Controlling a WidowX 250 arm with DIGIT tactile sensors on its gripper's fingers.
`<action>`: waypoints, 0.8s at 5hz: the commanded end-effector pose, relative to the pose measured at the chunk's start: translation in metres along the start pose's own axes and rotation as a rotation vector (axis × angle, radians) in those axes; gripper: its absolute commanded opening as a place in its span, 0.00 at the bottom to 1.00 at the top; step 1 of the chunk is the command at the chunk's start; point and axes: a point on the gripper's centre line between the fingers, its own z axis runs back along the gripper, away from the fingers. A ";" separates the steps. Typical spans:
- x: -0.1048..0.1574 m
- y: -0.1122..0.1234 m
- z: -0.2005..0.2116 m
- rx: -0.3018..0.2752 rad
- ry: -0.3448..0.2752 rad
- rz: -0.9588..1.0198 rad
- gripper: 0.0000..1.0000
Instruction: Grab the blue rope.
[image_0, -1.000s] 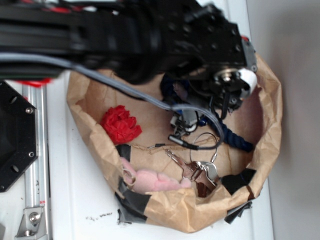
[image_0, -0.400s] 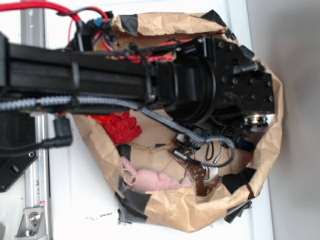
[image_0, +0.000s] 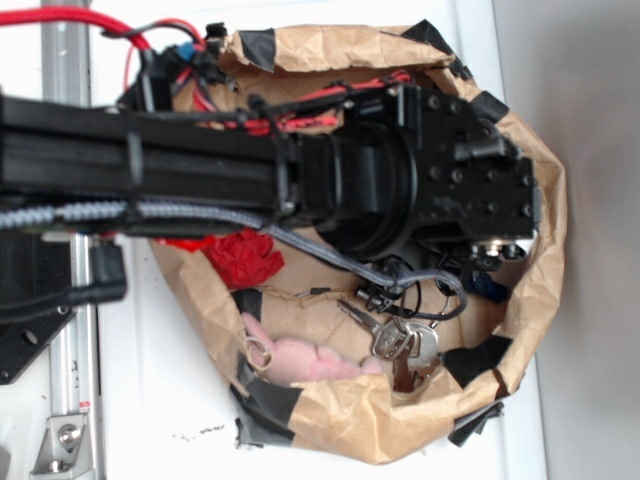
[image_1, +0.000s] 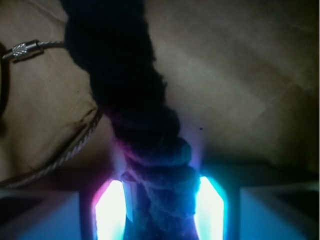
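Observation:
The blue rope (image_1: 135, 100) is a thick dark navy twisted cord. In the wrist view it runs from the top of the picture down between my gripper (image_1: 162, 205). The lit fingers (image_1: 210, 210) press on it from both sides, so the gripper is shut on the cord. In the exterior view the black arm (image_0: 440, 190) reaches down into the brown paper bag (image_0: 545, 200). Only a small dark blue piece of the rope (image_0: 490, 288) shows under the wrist there. The fingertips themselves are hidden by the arm.
Inside the bag lie a red crumpled thing (image_0: 245, 255), a pink plush toy (image_0: 300, 362) and a bunch of keys (image_0: 400, 340). A steel wire loop (image_1: 75, 145) with a screw clasp (image_1: 25, 49) lies just left of the rope. The grey braided cable (image_0: 200, 213) runs along the arm.
The arm swung over the bag and came down onto the rope, hiding most of it in the exterior view. In the last half second it only shifted slightly.

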 end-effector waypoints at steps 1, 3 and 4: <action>-0.013 -0.012 0.048 0.173 -0.097 0.154 0.00; -0.046 -0.006 0.146 0.151 -0.209 0.422 0.00; -0.045 -0.006 0.148 0.151 -0.208 0.425 0.00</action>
